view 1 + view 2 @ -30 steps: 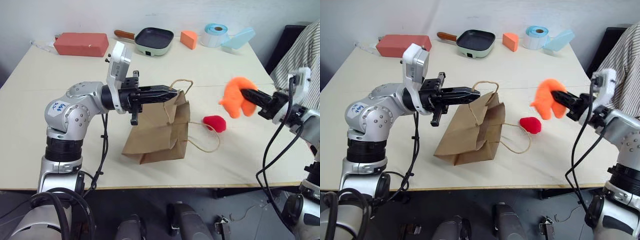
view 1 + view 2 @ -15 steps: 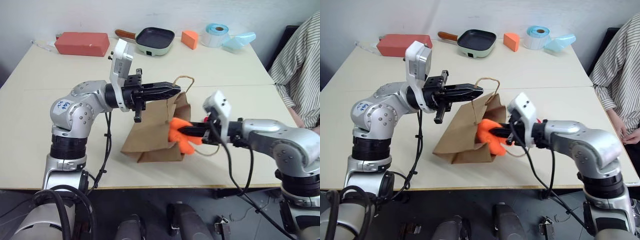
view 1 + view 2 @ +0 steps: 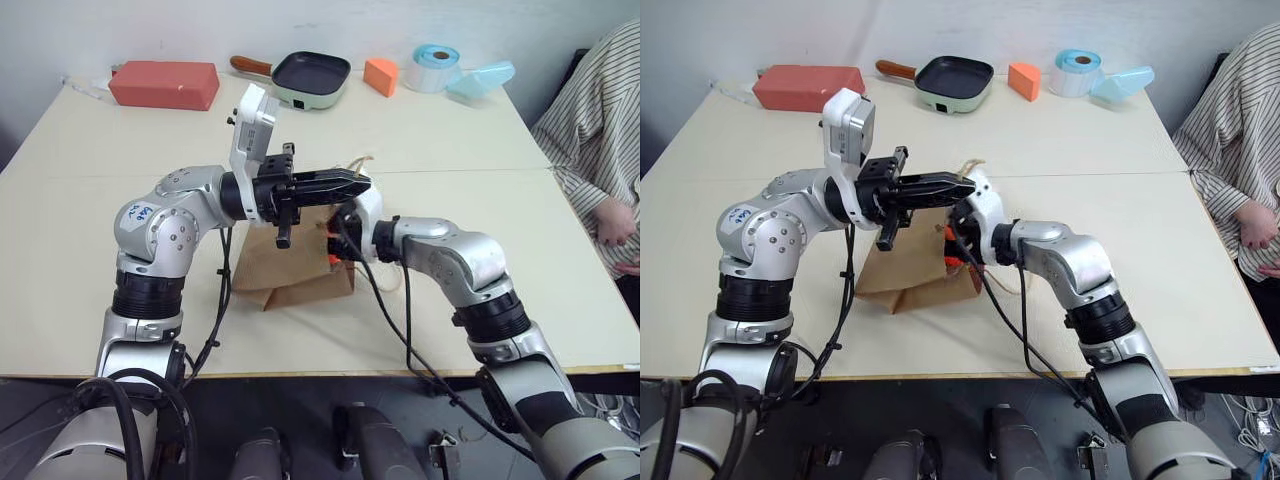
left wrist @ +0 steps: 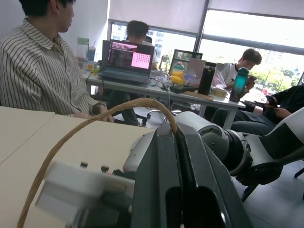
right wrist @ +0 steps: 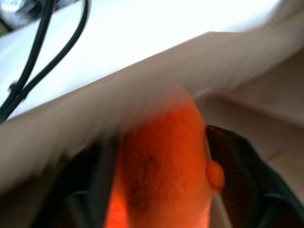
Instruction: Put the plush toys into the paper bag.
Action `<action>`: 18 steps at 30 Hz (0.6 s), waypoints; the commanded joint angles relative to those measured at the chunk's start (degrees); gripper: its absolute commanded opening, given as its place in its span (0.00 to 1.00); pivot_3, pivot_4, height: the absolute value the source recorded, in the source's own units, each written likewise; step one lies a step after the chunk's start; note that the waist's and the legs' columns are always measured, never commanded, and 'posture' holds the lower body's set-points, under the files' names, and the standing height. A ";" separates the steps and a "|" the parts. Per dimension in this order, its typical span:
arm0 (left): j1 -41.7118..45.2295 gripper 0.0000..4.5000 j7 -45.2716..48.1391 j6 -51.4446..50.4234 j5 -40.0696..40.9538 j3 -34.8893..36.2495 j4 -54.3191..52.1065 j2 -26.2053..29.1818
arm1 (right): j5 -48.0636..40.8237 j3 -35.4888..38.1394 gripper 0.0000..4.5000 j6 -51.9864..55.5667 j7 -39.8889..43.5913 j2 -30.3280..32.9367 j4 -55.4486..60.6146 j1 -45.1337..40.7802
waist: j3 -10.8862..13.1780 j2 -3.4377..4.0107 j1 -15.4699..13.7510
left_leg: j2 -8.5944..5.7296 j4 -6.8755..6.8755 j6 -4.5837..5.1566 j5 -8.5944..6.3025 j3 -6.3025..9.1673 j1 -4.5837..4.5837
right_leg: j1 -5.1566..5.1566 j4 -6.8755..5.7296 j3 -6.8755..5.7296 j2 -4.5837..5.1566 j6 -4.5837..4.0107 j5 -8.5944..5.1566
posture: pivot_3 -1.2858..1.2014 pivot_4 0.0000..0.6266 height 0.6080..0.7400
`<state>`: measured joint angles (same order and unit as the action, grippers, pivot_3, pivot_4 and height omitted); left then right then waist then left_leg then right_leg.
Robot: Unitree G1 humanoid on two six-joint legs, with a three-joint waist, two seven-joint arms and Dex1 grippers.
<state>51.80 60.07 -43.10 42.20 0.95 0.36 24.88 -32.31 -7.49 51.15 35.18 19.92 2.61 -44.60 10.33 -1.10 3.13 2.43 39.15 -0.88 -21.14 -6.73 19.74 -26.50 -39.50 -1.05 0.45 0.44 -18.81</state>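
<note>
A: Dropping the orange plush toy (image 5: 159, 166) into the paper bag (image 3: 300, 270) is the step in hand, I judge. The toy sits at the bag's mouth, between the right claw (image 5: 161, 180) fingers, with brown paper close around it.

B: Is it let go yet?

A: The fingers (image 5: 237, 166) stand apart on either side of it, but whether they still touch it I cannot tell. The left claw (image 3: 345, 183) is pinched together on the bag's cord handle (image 4: 85, 128), holding the mouth up.

B: And the bag itself?

A: Near the middle of the desk (image 3: 80, 200), toward the front edge, lifted at the handle with its base on the surface. Only a sliver of orange shows inside from the head views.

B: Next move?

A: Pulling the right claw back out without dragging the toy along, I'd say, while the left keeps the mouth raised. The red plush toy I cannot find; it may be hidden behind the right arm.

B: Anything else around?

A: A pan (image 3: 310, 78), a red block (image 3: 163, 85) and a tape roll (image 3: 432, 68) lie along the far edge.
</note>
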 commanded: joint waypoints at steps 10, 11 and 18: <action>-0.98 0.00 -2.31 -0.25 1.38 3.03 -3.90 2.20 | -10.05 29.17 0.99 7.76 -9.52 18.82 12.02 20.04 | -0.01 -0.01 -0.33 | -0.05 -0.01 0.02 -0.01 0.14 0.15 | -0.02 0.13 -0.06 -0.01 0.00 0.00 | 0.52 0.24 1.00; -0.96 0.00 -2.33 -0.25 1.34 3.05 -3.87 2.27 | -6.59 26.09 0.99 5.24 -9.52 20.05 10.85 21.00 | -0.01 -0.01 -0.16 | -0.08 -0.05 0.01 0.00 0.12 0.09 | 0.00 0.14 -0.01 -0.02 0.00 0.00 | 0.52 0.24 1.00; -0.21 0.00 -1.50 0.80 0.29 1.96 -3.18 2.78 | 2.58 14.49 0.99 -1.39 -9.81 13.22 -1.06 18.62 | 0.00 -0.01 0.92 | -0.13 -0.14 -0.14 0.09 -0.09 -0.33 | 0.03 -0.15 0.48 -0.19 0.00 0.00 | 0.52 0.24 1.00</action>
<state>50.79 58.33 -43.27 42.31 2.11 -1.57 27.16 -31.98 8.08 52.13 25.16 32.95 2.90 -25.33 10.33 -1.11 4.06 2.30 39.01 -1.02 -21.05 -6.81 19.41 -26.47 -39.66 -0.58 0.26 0.44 -18.80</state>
